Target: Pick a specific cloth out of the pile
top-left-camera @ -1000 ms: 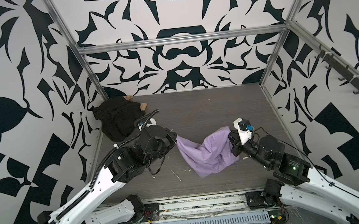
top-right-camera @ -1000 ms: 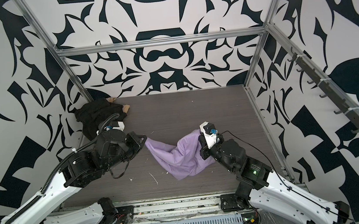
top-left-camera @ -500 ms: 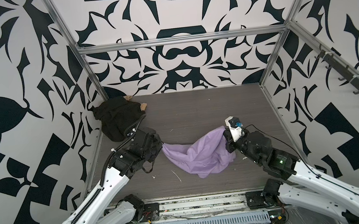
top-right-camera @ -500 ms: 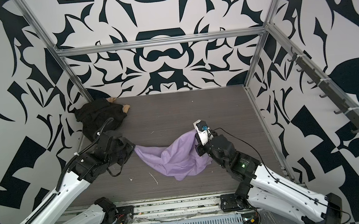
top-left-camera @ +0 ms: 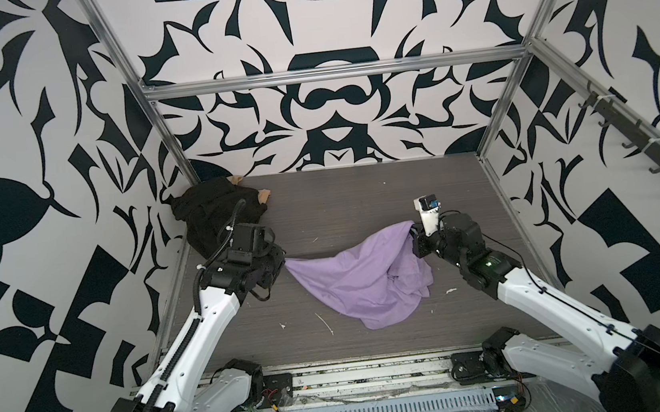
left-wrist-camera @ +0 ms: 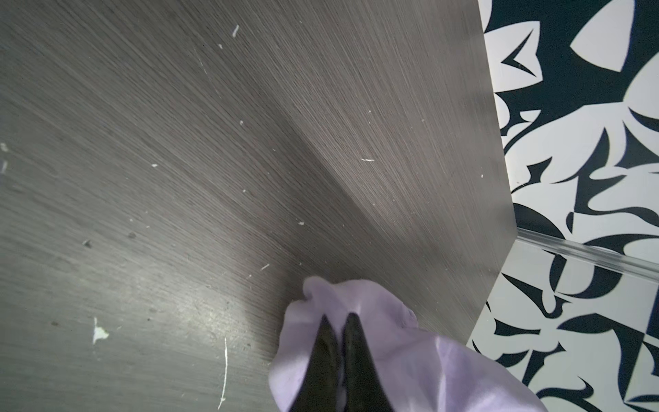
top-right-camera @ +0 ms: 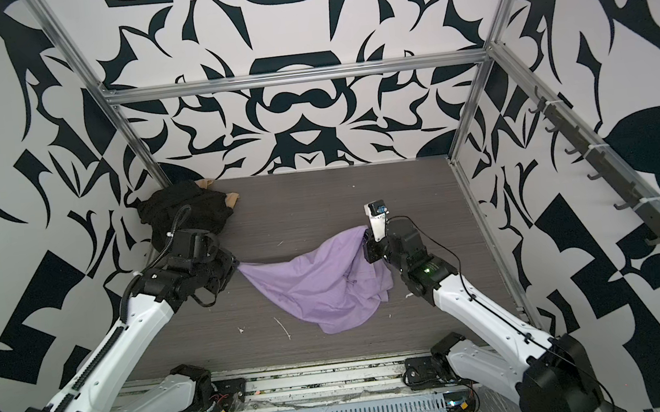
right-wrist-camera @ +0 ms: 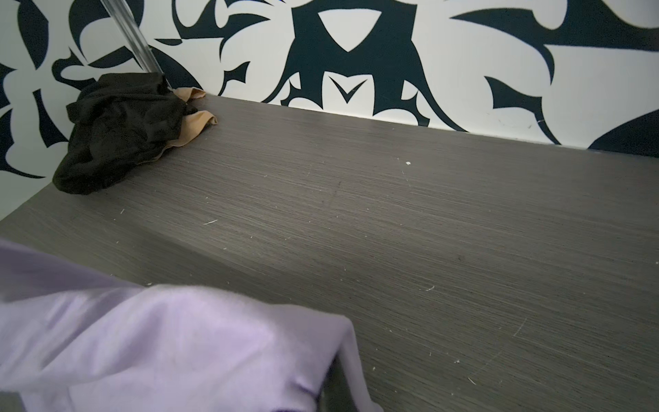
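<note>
Now the left pincer (left-wrist-camera: 338, 315) is pressed together on one corner of the large plain lilac-purple cloth (top-left-camera: 353, 280), and the right pincer (top-left-camera: 413, 231) pinches its other end. They have drawn further apart over the last second, stretching its upper edge across mid-frame. The cloth sags onto the dark wood-grain desk (top-left-camera: 340, 197), well apart from the black-and-tan pile (top-left-camera: 212, 211) at upper left, so I judge it picked out.

My left arm (top-left-camera: 214, 311) and right arm (top-left-camera: 538, 298) wear white shells with black joints. A ribbed black hose (top-left-camera: 221, 243) runs along the left; a green light (top-left-camera: 489, 264) marks the right. The left gripper (left-wrist-camera: 338, 317) has tapered black fingers.
</note>
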Motion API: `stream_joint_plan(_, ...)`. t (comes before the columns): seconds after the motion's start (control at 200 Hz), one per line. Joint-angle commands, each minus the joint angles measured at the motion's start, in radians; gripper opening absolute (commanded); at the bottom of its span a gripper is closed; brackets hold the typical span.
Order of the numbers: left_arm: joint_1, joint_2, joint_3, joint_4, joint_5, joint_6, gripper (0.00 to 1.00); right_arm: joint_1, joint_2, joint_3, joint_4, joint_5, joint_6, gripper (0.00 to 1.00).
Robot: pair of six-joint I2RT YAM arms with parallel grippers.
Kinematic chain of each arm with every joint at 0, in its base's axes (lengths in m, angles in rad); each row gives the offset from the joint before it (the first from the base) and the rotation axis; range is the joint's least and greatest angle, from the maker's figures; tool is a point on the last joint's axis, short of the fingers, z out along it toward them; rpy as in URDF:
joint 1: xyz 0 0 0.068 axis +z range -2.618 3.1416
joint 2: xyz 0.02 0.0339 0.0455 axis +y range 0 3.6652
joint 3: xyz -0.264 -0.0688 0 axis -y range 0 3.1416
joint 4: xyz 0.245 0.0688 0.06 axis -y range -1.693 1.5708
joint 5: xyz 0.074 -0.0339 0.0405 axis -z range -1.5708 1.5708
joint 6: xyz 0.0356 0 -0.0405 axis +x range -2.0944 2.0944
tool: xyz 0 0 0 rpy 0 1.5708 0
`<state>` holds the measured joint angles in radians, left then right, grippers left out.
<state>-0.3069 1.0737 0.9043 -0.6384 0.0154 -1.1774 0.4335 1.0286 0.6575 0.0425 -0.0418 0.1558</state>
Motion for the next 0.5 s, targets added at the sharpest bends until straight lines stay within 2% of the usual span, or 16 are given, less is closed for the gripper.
stream_joint_plan(0.0,0.035,0.028,0.015,0.020,0.044,0.067,0.00,-0.041,0.017,0.068,0.091,-0.077,0.016,0.00)
stream_joint_plan(0.14,0.059,0.060,0.055,0.004,0.082,0.110,0.00,-0.053,0.015,0.099,0.048,-0.098,-0.024,0.00)
stream_joint_plan(0.335,0.060,0.044,0.081,-0.052,0.119,0.155,0.00,-0.052,-0.062,0.126,-0.154,-0.197,-0.061,0.00)
stream_joint_plan(0.495,0.060,-0.002,0.067,-0.081,0.153,0.172,0.00,0.023,-0.186,0.092,-0.328,-0.228,-0.073,0.00)
